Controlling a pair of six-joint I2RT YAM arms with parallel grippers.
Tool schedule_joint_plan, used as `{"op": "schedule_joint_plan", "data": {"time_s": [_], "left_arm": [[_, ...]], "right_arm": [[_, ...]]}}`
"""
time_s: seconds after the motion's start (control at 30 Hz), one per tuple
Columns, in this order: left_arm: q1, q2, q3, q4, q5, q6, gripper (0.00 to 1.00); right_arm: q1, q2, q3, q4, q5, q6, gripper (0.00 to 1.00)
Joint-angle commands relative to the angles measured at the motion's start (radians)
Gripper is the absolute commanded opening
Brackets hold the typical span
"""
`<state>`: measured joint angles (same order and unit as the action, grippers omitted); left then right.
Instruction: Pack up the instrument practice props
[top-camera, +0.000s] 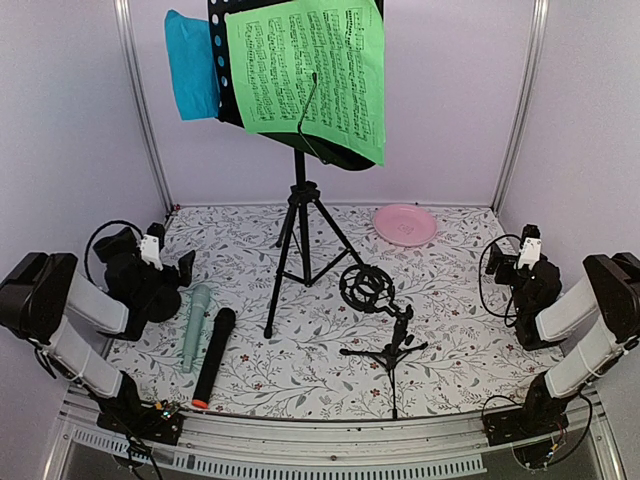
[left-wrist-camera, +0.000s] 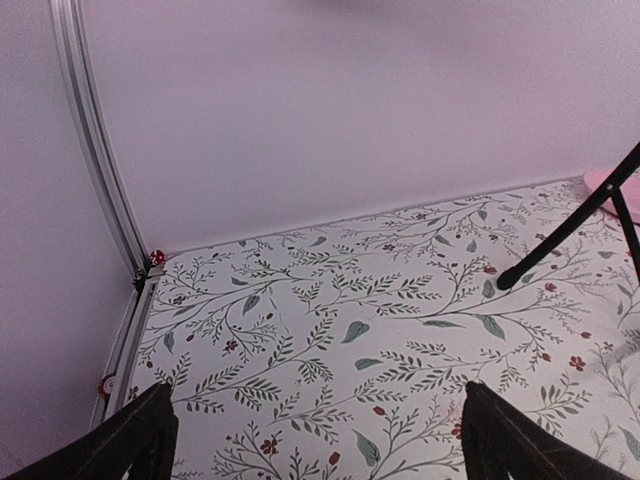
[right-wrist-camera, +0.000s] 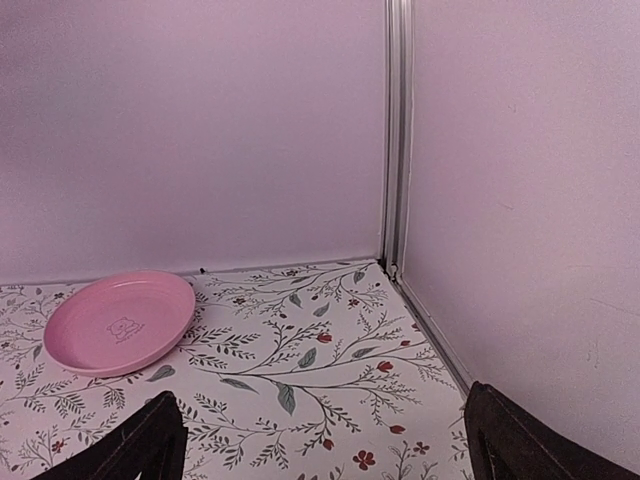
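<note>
The black perforated sheet-music rack (top-camera: 224, 62) stands on tripod legs (top-camera: 300, 235) at the middle back. It carries a green music sheet (top-camera: 310, 70) and a blue one (top-camera: 192, 65). A mint-green microphone (top-camera: 194, 325) and a black microphone (top-camera: 214, 355) lie side by side at the front left. A black ring-shaped mic support (top-camera: 365, 286) sits right of the tripod, with a small black tripod mic support (top-camera: 392, 350) in front of it. My left gripper (top-camera: 152, 255) (left-wrist-camera: 318, 395) is open over bare table, just behind the microphones. My right gripper (top-camera: 518, 250) (right-wrist-camera: 320, 400) is open near the right wall.
A round pink plate (top-camera: 405, 224) (right-wrist-camera: 120, 322) rests at the back right. One leg of the rack's tripod (left-wrist-camera: 570, 225) crosses the right of the left wrist view. Lilac walls with metal corner posts (right-wrist-camera: 398, 140) close in the flower-patterned table (top-camera: 450, 330).
</note>
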<state>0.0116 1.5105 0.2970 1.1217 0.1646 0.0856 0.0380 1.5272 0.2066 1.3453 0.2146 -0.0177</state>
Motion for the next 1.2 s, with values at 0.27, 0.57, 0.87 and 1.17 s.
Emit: {"op": "schedule_joint_plan", "data": {"time_s": [0.27,0.57,0.87,1.17], "left_arm": [[0.013,0.033,-0.05,0.165,-0.053,-0.031,1.0],[-0.045,-0.272,0.175,-0.424,-0.124,-0.131,0.99],[-0.247,-0.291,0.401,-0.731,-0.017,-0.235,0.99],[-0.338,-0.155,0.589,-0.632,0.361,-0.254,0.97]], "right_arm": [[-0.004,0.007,0.026,-0.036,0.017,0.013,0.99],[-0.004,-0.017,0.01,-0.035,0.032,0.04,0.99],[0.042,-0.443,0.298,-0.875,-0.067,0.094,0.99],[0.03,-0.377,0.664,-1.182,-0.486,0.144,0.99]]}}
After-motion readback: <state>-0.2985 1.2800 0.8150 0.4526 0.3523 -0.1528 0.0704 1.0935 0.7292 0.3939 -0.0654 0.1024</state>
